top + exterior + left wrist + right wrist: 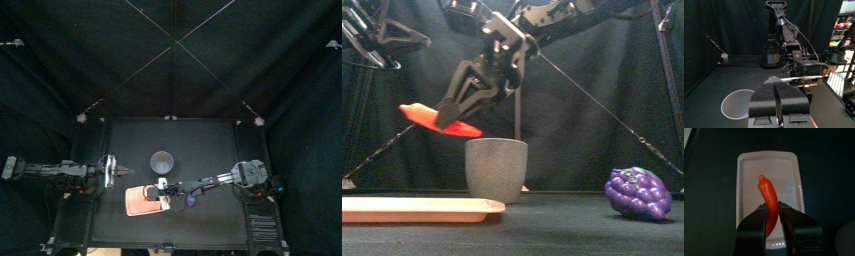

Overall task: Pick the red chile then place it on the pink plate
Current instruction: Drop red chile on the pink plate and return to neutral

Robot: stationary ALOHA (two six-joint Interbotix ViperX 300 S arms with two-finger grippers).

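The red chile (438,118) hangs in the air, pinched around its middle by my right gripper (469,100), which is shut on it. In the right wrist view the chile (768,197) points out over the pink plate (769,173), clearly above its surface. The plate (416,208) lies flat at the front left of the table, below the chile. From the top view my right gripper (162,188) reaches past the middle over the plate (139,206). My left gripper (777,81) rests shut and empty at the left side (110,170).
A tall grey speckled cup (496,168) stands just behind the plate, near the table's middle (163,160). A purple toy bunch of grapes (639,192) lies to the right of the plate (191,200).
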